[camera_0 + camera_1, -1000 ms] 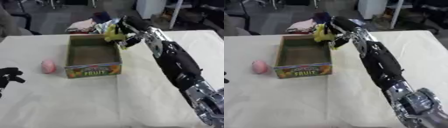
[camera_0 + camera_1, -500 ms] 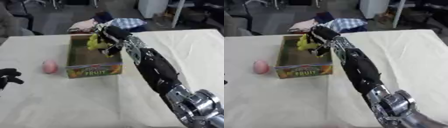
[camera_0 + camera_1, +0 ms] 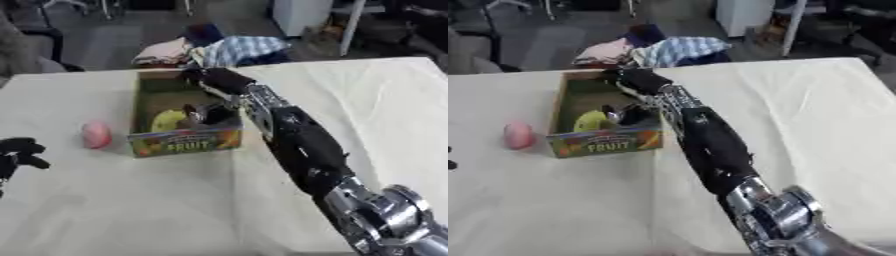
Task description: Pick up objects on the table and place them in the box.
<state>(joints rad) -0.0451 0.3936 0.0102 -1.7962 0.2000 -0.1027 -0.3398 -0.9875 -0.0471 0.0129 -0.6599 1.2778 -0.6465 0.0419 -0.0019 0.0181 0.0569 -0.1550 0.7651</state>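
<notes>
At the far left edge, the left robot hand [image 3: 17,152] is seen low over the tabletop [image 3: 175,200], with its fingers spread open and nothing held. A little to the right, a pink round thing [image 3: 95,134] is seen lying on the tabletop, just beside the box [image 3: 184,142]. The box is a cardboard one with "FRUIT" printed on its front. A yellow-green thing [image 3: 168,120] is seen inside the box, near the front wall. The right robot hand [image 3: 210,114] is reached down into the box, right next to the yellow-green thing. Its fingers are open.
</notes>
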